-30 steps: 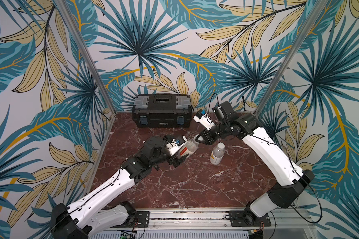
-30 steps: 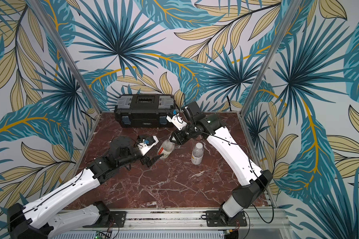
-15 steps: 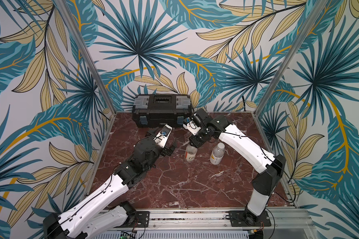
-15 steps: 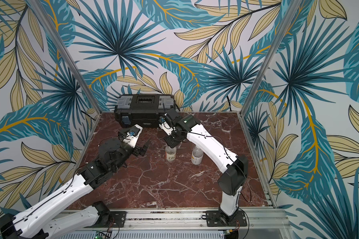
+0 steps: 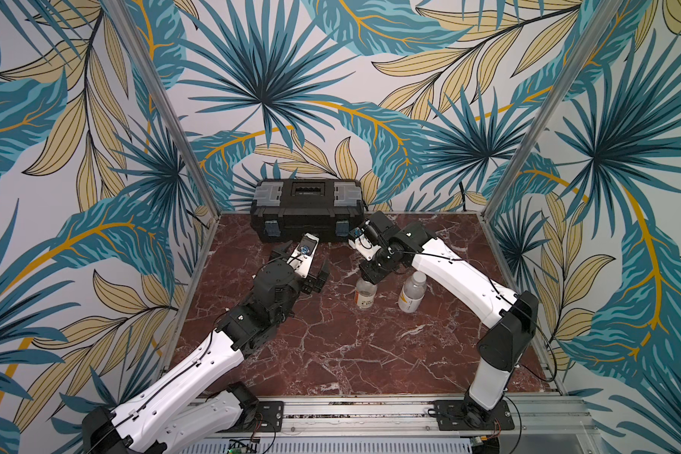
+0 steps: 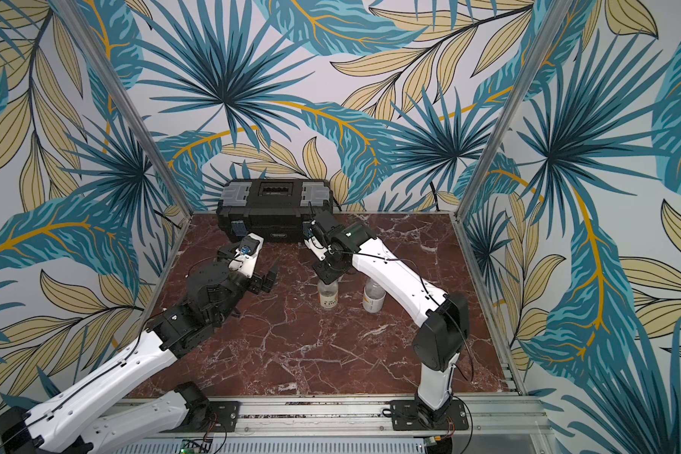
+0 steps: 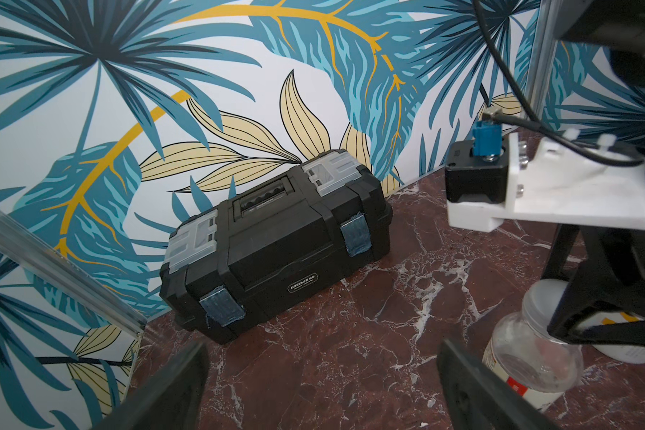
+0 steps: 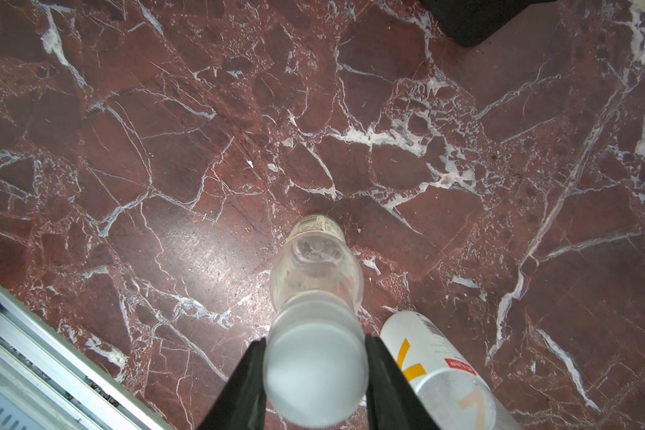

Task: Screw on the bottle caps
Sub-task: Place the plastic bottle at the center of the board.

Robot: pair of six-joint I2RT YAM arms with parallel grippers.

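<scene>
Right gripper (image 8: 315, 341) is clamped on the white cap (image 8: 315, 376) atop the red-label bottle (image 5: 365, 295), standing in front of the black toolbox (image 5: 307, 208), near its right end. Yellow-label bottle (image 5: 411, 297) stands just beside it; left gripper (image 7: 323, 372) hangs wide open, empty, in front of the toolbox's left half

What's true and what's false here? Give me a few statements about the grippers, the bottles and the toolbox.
1. The right gripper is shut on the white cap sitting on the red-marked bottle. True.
2. The left gripper holds the yellow-marked bottle. False: it is open, empty and apart from both bottles.
3. Both bottles stand upright on the table. True.
4. The black toolbox is open. False: its lid is shut.
</scene>
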